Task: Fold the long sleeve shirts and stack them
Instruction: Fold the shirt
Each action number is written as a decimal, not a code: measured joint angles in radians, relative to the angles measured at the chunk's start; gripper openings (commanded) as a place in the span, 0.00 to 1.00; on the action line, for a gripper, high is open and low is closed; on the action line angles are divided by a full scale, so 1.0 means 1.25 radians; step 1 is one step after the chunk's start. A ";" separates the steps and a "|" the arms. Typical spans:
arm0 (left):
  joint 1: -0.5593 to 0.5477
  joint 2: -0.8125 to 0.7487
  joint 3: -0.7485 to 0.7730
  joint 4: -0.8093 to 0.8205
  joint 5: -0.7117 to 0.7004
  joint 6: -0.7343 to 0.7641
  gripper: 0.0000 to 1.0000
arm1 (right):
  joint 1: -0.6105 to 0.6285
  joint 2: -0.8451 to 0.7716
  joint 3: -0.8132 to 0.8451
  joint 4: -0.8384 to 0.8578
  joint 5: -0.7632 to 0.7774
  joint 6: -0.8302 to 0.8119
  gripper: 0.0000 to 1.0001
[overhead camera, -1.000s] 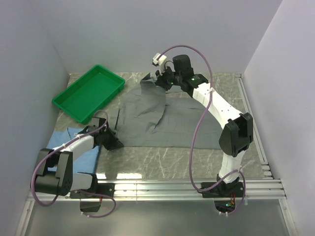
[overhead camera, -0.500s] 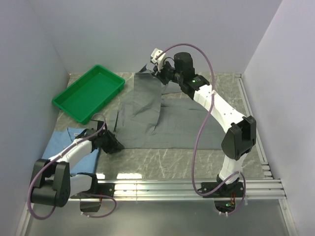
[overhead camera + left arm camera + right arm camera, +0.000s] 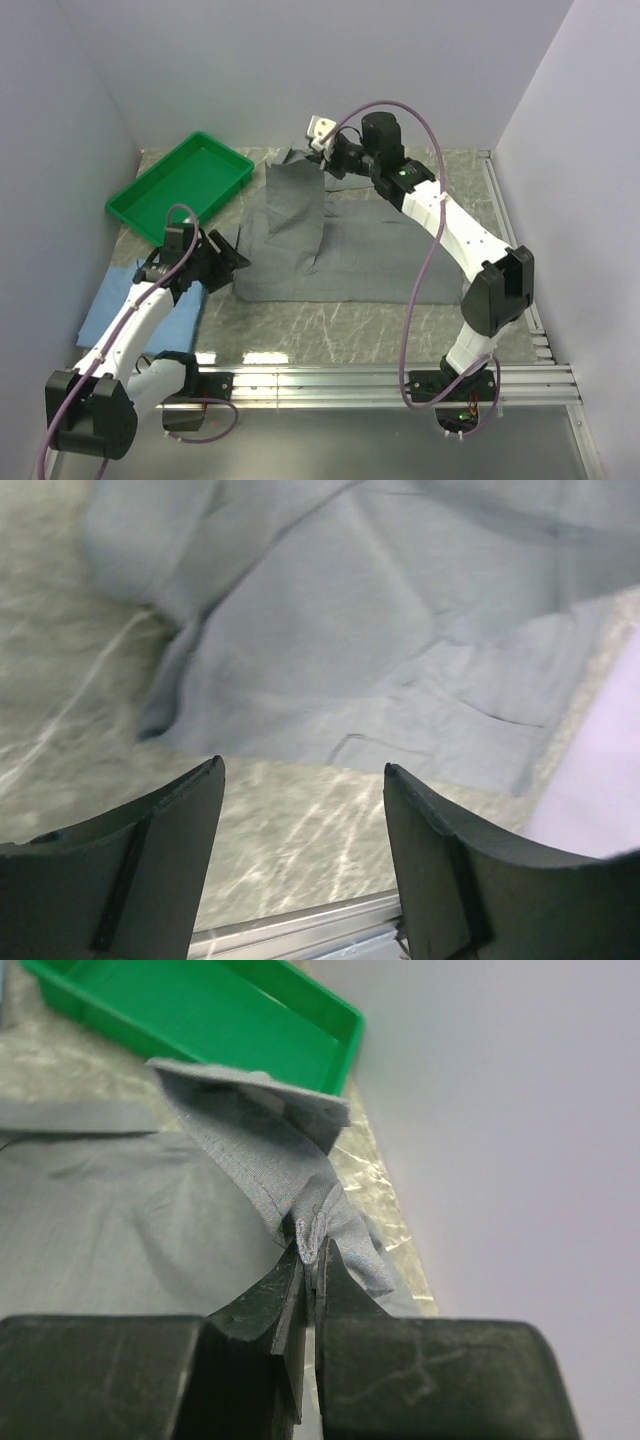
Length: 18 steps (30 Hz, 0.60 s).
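The grey long sleeve shirt [image 3: 350, 255] lies spread across the middle of the table. My right gripper [image 3: 318, 160] is shut on a bunched part of the shirt at the back and holds it up, so a flap [image 3: 295, 205] hangs down over the body. In the right wrist view the cloth [image 3: 270, 1160] is pinched between the shut right gripper [image 3: 312, 1252]. My left gripper [image 3: 228, 262] stands open at the shirt's near left edge, holding nothing. In the left wrist view the left gripper [image 3: 303, 780] hovers over bare table just short of the grey shirt [image 3: 400, 630]. A light blue shirt [image 3: 108, 300] lies at the left, partly under the left arm.
A green tray [image 3: 180, 185] sits at the back left, also seen as the tray [image 3: 200, 1010] in the right wrist view. Walls close in on the left, back and right. A metal rail [image 3: 400, 380] runs along the near edge.
My left gripper has opened, let go of the grey shirt's left edge and drawn up and back. My right gripper has carried the lifted cloth higher.
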 measured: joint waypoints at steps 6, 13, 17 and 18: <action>-0.060 0.078 0.034 0.074 0.032 -0.016 0.63 | 0.006 -0.043 -0.052 -0.013 -0.042 -0.063 0.00; -0.155 0.239 0.076 0.219 0.057 -0.080 0.52 | 0.010 -0.045 -0.052 -0.024 -0.051 -0.084 0.00; -0.190 0.324 0.094 0.295 0.056 -0.129 0.44 | 0.012 -0.045 -0.052 -0.025 -0.056 -0.084 0.00; -0.198 0.342 0.098 0.314 0.056 -0.141 0.44 | 0.013 -0.045 -0.052 -0.025 -0.057 -0.084 0.00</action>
